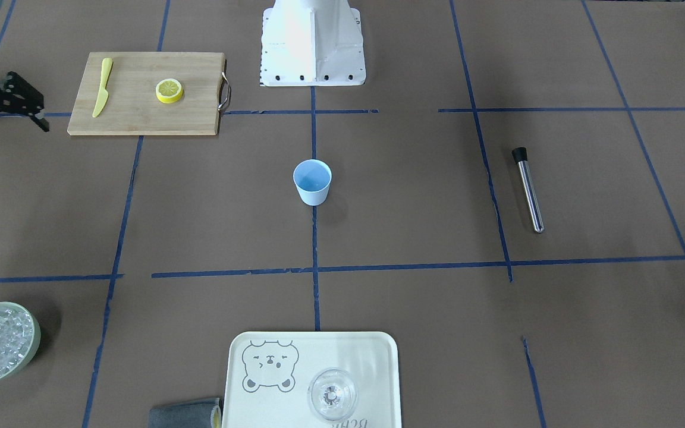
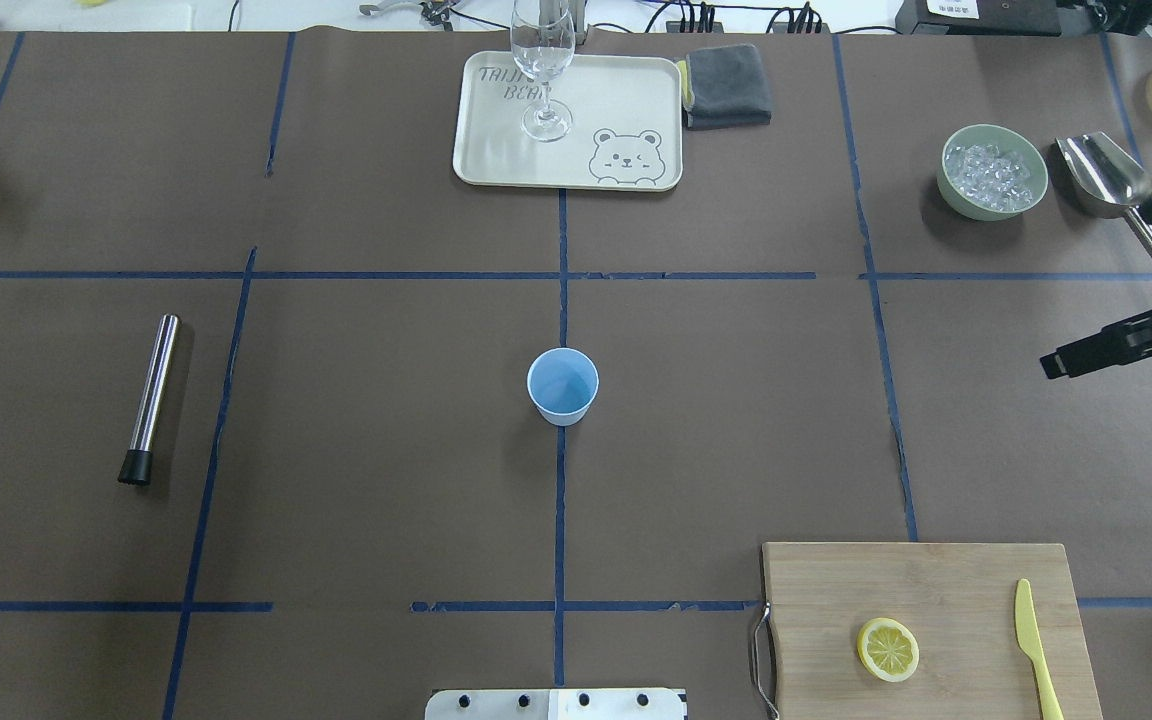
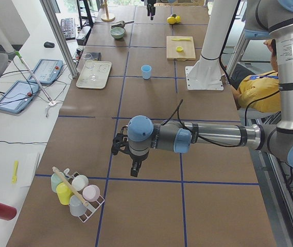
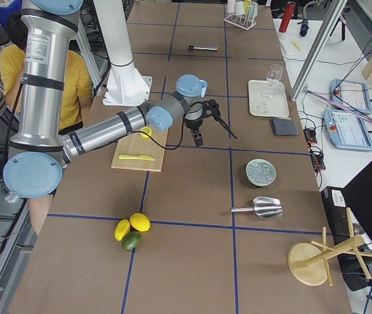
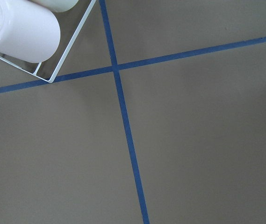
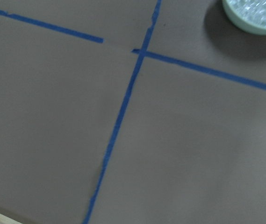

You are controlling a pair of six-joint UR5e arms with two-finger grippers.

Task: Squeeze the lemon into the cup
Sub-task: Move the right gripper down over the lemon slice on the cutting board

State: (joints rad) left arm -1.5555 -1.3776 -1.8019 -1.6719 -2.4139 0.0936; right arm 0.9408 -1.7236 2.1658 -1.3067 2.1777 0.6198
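The lemon is a round yellow slice lying cut face up on a wooden cutting board; it also shows in the overhead view. The cup is light blue, upright and empty at the table's centre. My right gripper is open and empty, hovering off the board's outer side, between the board and the ice bowl. My left gripper shows only in the exterior left view, far from the cup, and it is open.
A yellow knife lies on the board. A green bowl of ice and a metal scoop stand at the far right. A glass stands on a tray. A metal rod lies at the left. A rack of cups is near the left gripper.
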